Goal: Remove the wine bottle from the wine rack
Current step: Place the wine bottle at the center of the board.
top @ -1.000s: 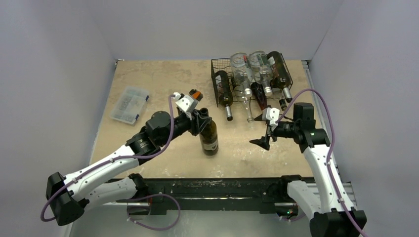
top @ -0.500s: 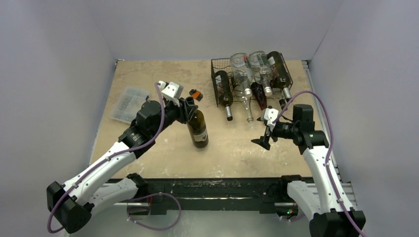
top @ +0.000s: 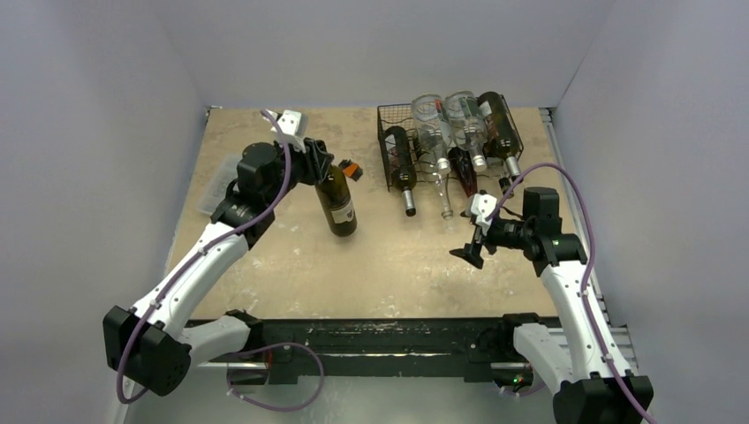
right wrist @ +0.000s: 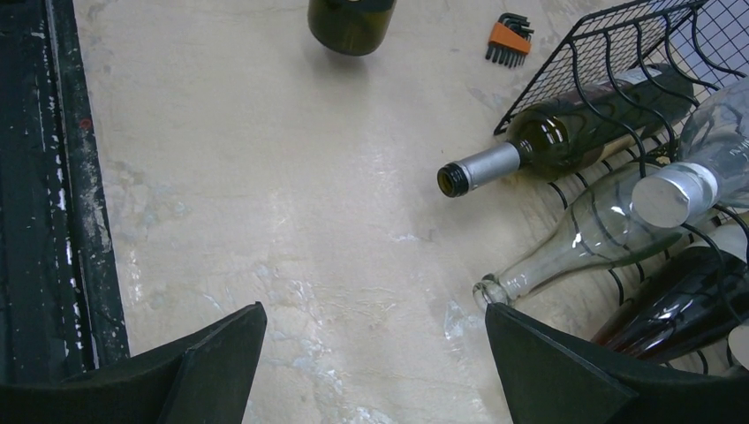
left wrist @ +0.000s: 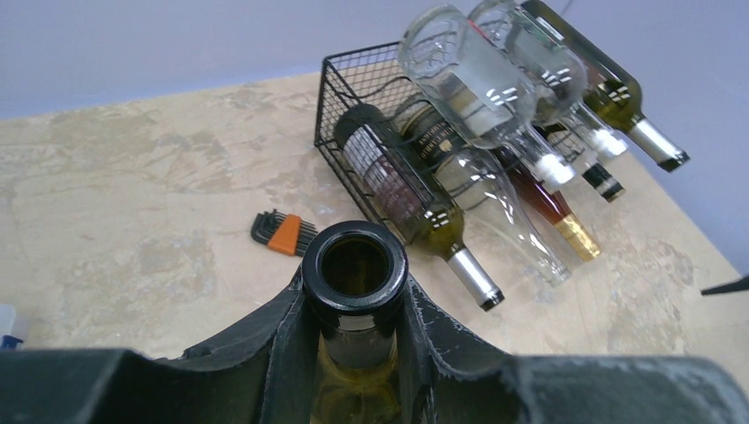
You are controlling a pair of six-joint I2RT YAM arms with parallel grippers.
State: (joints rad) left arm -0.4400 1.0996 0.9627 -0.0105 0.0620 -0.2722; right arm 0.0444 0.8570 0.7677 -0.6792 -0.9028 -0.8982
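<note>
Left jaws clamp wine bottle [top: 339,208], right spread

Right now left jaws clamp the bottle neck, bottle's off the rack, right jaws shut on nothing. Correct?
Right jaws are wide open, not shut, per the right wrist view. Left jaws do clamp the bottle neck, off the rack.

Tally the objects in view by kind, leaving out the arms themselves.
wine rack: 1
wine bottles: 8, with 7 on the wine rack and 1 in the left tool
hex-key set: 1
plastic box: 1
Total: 11
</note>
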